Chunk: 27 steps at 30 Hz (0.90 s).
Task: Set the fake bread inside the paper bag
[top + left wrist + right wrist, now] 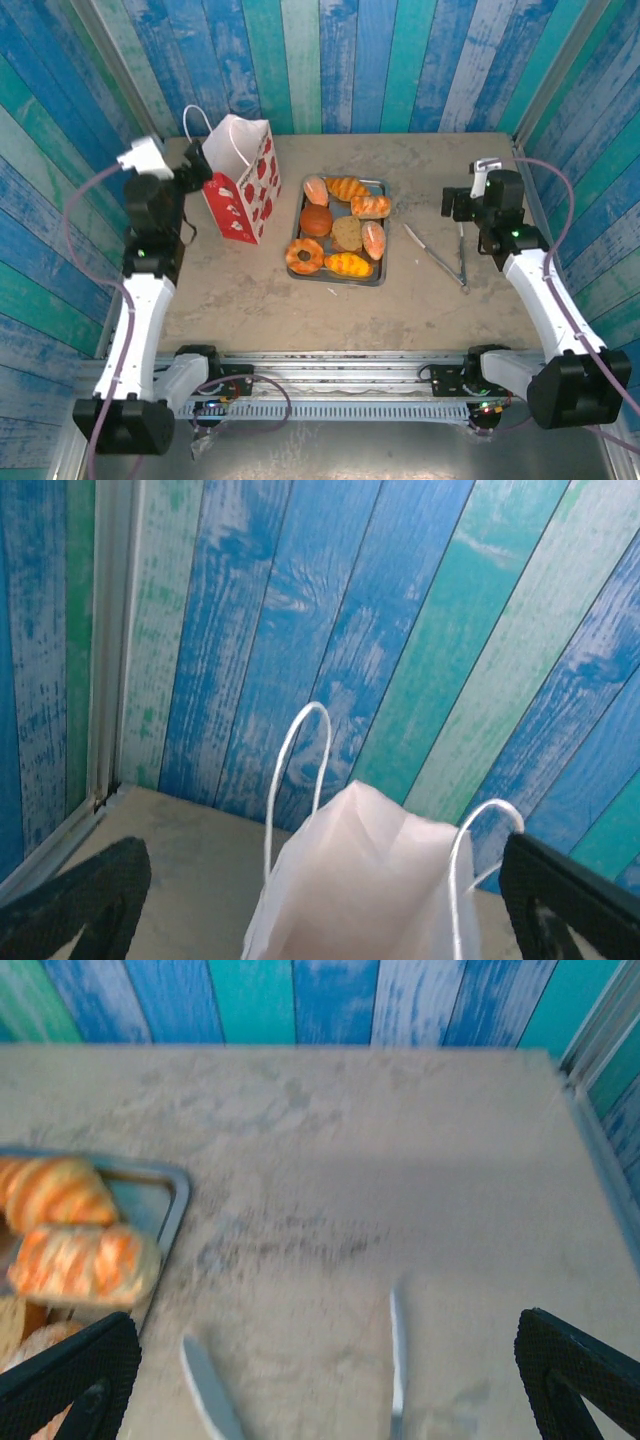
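while tongs [437, 256] flank the tray [377, 279], bread [316, 220] fills it.

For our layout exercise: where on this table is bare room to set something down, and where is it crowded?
Bare: the wide table strip between the tray and the near edge; the far stretch behind the tray and tongs. Tight: the gap between paper bag and tray. Crowded: the tray, packed with fake bread.

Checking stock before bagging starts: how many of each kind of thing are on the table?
Croissants: 2
Donut: 1
Round buns: 2
Oblong rolls: 3
Bag: 1
Tray: 1
Tongs: 1
Total: 11
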{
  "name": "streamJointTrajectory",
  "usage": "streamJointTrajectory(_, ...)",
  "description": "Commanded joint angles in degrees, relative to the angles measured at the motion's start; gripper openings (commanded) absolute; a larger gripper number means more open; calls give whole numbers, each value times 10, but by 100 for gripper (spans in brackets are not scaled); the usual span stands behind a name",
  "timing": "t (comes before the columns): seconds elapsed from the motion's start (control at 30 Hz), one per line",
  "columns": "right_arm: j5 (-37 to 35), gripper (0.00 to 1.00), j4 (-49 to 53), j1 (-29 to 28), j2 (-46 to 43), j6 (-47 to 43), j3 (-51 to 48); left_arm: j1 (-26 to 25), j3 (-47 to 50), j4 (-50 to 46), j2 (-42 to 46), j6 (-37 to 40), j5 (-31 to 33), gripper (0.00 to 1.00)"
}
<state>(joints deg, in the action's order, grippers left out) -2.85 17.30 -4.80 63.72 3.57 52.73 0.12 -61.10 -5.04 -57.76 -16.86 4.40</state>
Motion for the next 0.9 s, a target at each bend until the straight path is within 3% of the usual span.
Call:
streamJointTrajectory(0.0, 42, 100, 147, 2, -10, 14, 7, 19, -89, -217, -70, 16, -44, 94)
streamJointTrajectory(0.13, 48, 100, 170, 2, -9, 12, 10, 82, -159, -266, -138, 29, -158, 94)
streamJointTrajectory(0.4, 54, 100, 207, 2, 28, 0, 33, 87, -228, -325, -254, 79, -196, 100)
streamJointTrajectory(0.47, 62, 100, 207, 2, 32, 1, 35, 87, -242, -330, -280, 85, -196, 95)
streamJointTrajectory(0.6, 64, 100, 205, 2, 32, -1, 33, 86, -275, -340, -326, 95, -197, 81)
streamJointTrajectory(0.87, 45, 100, 206, 2, 25, -7, 28, 87, -318, -356, -376, 111, -210, 39)
